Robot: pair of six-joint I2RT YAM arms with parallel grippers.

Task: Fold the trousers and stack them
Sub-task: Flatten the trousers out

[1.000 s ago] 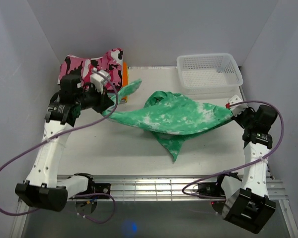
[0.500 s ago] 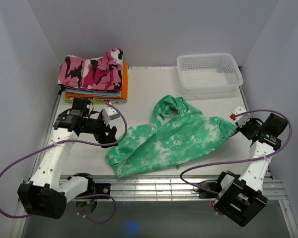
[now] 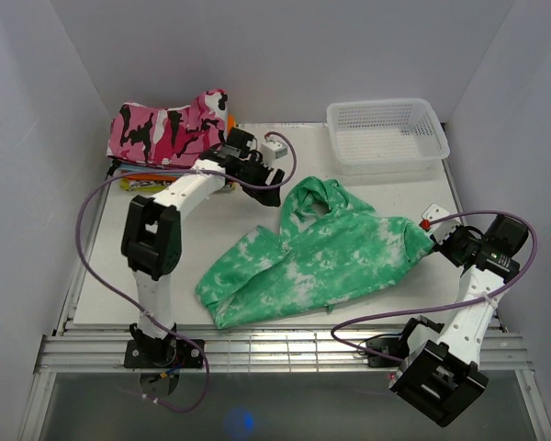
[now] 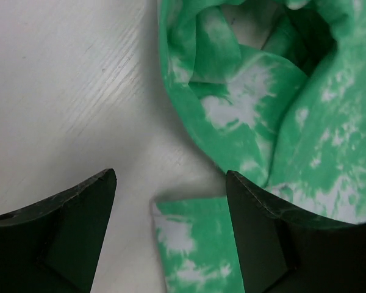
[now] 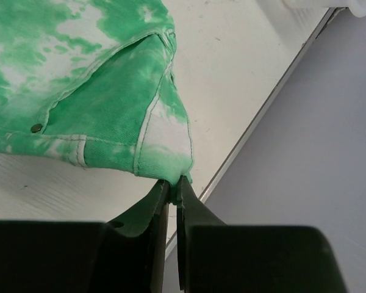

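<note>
The mint green, white-blotched trousers (image 3: 321,257) lie crumpled across the table, from the near left to the right edge, with a bunched loop (image 3: 310,197) at their far side. My left gripper (image 3: 270,193) hangs open just left of that loop. In the left wrist view its fingers (image 4: 67,232) straddle a flat strip of the trousers (image 4: 192,244) without gripping it. My right gripper (image 3: 432,235) is shut on the waistband corner (image 5: 165,152) at the trousers' right end, close to the table's right edge.
A pink, black and white camouflage garment (image 3: 170,129) tops a stack of orange folded clothes (image 3: 142,179) at the far left. A white mesh basket (image 3: 386,133) stands at the far right. The table's metal edge (image 5: 256,116) runs just beside my right gripper.
My left gripper let go of the trouser leg, opened, and swung from the near left to the far side beside the bunched loop. The trousers dropped onto the table. The right gripper kept its hold.
</note>
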